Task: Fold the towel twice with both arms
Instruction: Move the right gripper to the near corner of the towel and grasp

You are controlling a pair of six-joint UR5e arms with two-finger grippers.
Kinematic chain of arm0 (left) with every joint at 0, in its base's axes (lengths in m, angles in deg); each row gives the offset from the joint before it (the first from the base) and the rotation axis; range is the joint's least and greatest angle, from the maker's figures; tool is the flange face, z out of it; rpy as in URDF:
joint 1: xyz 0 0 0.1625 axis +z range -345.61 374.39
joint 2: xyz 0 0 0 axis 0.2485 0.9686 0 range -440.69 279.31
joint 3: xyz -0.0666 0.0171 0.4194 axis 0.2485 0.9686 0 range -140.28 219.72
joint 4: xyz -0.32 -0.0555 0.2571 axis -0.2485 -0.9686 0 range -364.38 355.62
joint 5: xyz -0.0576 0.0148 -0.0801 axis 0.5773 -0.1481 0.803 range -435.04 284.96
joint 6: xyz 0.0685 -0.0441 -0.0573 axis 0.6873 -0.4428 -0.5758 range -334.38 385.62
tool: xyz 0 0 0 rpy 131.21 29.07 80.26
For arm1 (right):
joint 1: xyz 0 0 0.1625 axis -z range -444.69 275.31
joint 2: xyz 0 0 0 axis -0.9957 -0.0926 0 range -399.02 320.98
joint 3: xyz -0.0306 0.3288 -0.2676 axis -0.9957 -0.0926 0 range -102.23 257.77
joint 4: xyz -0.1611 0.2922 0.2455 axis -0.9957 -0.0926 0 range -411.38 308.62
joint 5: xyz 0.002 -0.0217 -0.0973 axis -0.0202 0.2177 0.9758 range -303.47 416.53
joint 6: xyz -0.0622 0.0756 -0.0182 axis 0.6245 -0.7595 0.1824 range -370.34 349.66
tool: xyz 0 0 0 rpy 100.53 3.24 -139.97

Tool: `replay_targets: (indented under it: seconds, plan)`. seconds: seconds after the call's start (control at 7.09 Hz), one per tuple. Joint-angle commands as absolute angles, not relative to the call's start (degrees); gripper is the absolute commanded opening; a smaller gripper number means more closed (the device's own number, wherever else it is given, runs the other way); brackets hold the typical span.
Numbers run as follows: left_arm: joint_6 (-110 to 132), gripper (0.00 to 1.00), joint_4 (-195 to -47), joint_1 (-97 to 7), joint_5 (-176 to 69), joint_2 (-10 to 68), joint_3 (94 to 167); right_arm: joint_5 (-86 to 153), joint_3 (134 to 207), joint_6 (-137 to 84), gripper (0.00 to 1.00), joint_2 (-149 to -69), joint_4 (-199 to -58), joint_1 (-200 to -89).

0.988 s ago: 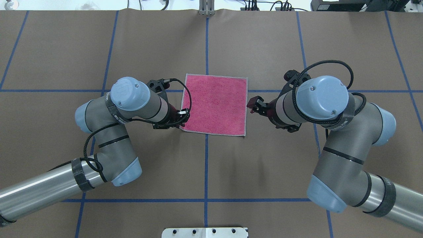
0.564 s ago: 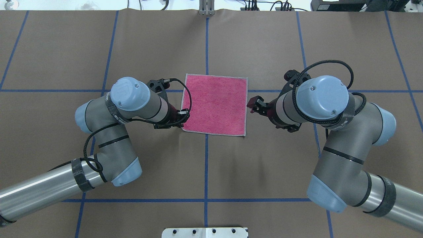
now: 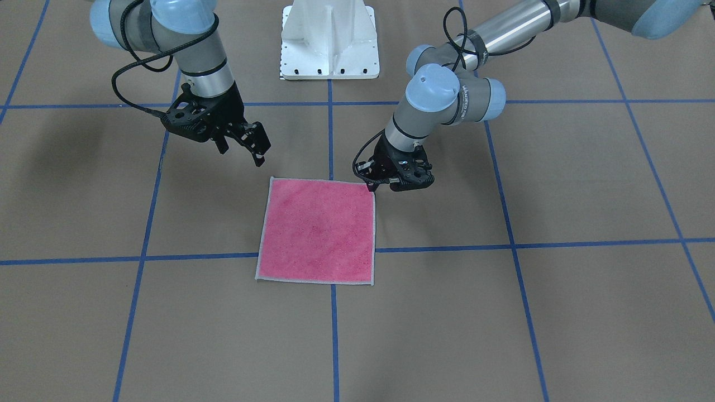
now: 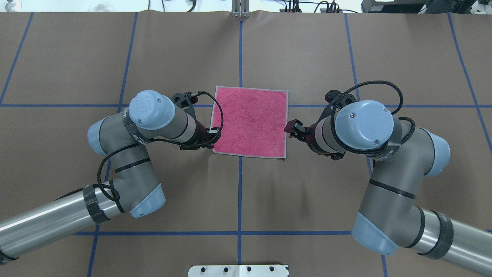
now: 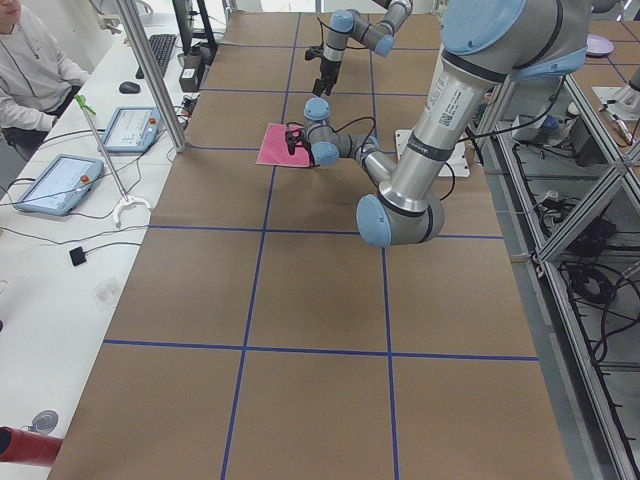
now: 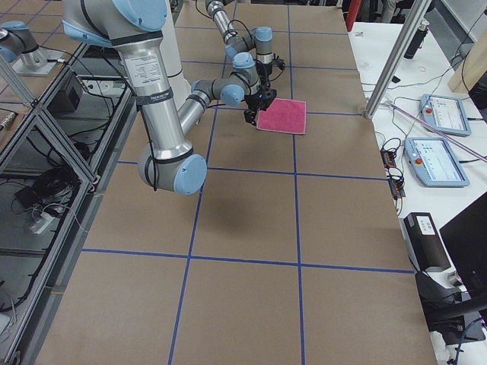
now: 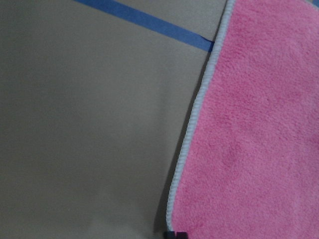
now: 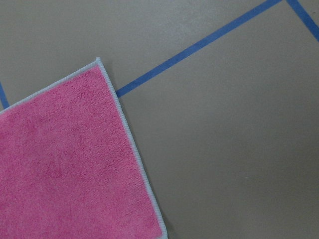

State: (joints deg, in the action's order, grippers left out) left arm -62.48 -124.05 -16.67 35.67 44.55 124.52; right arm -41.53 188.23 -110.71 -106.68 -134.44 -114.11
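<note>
One small square pink terry towel (image 3: 317,230) lies flat on my brown papered bench (image 3: 558,324) in the front view. My black two-finger left tool (image 3: 371,188) sits at its corner. My right tool (image 3: 248,146), fingers apart, hangs near the opposite edge. Overhead, the left tool's fingers are hidden, so I cannot tell their state.

The towel (image 4: 250,122) lies flat (pink face up) between left end effector (image 4: 213,139) and right end effector (image 4: 291,130).
</note>
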Motion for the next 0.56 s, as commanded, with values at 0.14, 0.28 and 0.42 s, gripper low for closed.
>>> replay_targets:
  seconds: [0.14,0.28,0.42]
  plan:
    - [-62.45,0.00,-124.09,-16.64,35.79,44.55,124.54,-37.08,183.61,-116.21,0.96,-103.98,-134.17,-111.23]
    - [-62.45,0.00,-124.09,-16.64,35.79,44.55,124.54,-36.98,182.45,-119.12,0.94,-103.62,-133.82,-110.62]
    - [-62.45,0.00,-124.09,-16.64,35.79,44.55,124.54,-34.63,180.53,-122.98,0.88,-103.70,-129.38,-109.31]
